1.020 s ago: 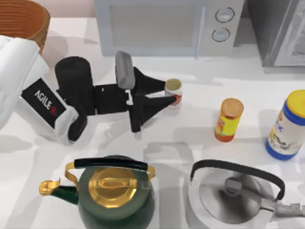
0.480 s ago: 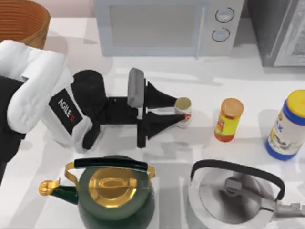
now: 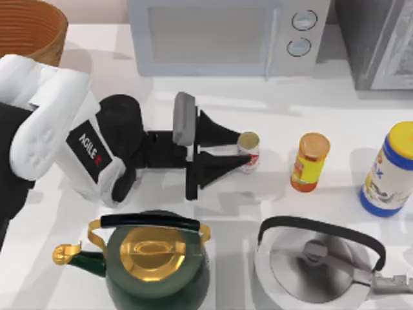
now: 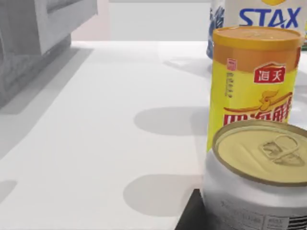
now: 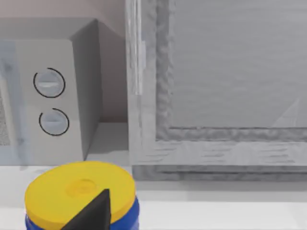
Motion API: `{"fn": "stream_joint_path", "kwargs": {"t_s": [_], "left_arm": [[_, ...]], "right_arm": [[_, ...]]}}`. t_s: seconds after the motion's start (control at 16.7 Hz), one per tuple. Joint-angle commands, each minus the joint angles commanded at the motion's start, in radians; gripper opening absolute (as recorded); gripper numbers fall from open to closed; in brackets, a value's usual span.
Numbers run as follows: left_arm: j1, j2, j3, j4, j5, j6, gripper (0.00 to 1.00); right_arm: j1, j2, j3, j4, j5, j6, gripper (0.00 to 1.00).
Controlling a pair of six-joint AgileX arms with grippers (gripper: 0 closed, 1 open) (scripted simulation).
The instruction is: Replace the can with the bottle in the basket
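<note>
The can (image 3: pixel 249 151), white with a red band and a dull gold top, stands on the white table left of the bottle (image 3: pixel 310 161), which is yellow-orange with an orange lid. My left gripper (image 3: pixel 240 152) reaches in from the left and is shut on the can, one black finger on each side of it. The left wrist view has the can (image 4: pixel 259 187) close up with the bottle (image 4: pixel 252 86) just behind it. The wicker basket (image 3: pixel 35 32) sits at the table's far left corner, well away from the can. A dark part of my right gripper (image 5: pixel 96 211) hangs over a yellow lid.
A blue canister with a yellow lid (image 3: pixel 390 171) stands at the right edge, right of the bottle. A microwave (image 3: pixel 226 35) lines the back. A green and gold kettle (image 3: pixel 155 258) and a silver kettle (image 3: pixel 316 261) stand along the front edge.
My left gripper carried the can to the right and slightly toward the front, closer to the bottle. Over the last half second it has barely moved.
</note>
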Motion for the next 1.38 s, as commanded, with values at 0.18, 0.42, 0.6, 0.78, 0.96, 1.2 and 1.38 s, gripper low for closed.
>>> {"fn": "stream_joint_path", "kwargs": {"t_s": [0.18,0.42,0.6,0.78,0.96,1.2,1.38], "left_arm": [[0.000,0.000,0.000,0.000,0.000,0.000,0.68],[0.000,0.000,0.000,0.000,0.000,0.000,0.98],[0.000,0.000,0.000,0.000,0.000,0.000,1.00],[0.000,0.000,0.000,0.000,0.000,0.000,1.00],[0.003,0.000,0.000,0.000,0.000,0.000,1.00],[0.031,-0.061,-0.037,-0.050,-0.049,0.000,1.00],[0.086,-0.218,-0.124,-0.164,-0.154,0.001,1.00]], "right_arm": [[0.000,0.000,0.000,0.000,0.000,0.000,1.00],[0.000,0.000,0.000,0.000,0.000,0.000,1.00],[0.000,0.000,0.000,0.000,0.000,0.000,1.00],[0.000,0.000,0.000,0.000,0.000,0.000,1.00],[0.000,0.000,0.000,0.000,0.000,0.000,1.00],[0.000,0.000,0.000,0.000,0.000,0.000,1.00],[0.000,0.000,0.000,0.000,0.000,0.000,1.00]]}}
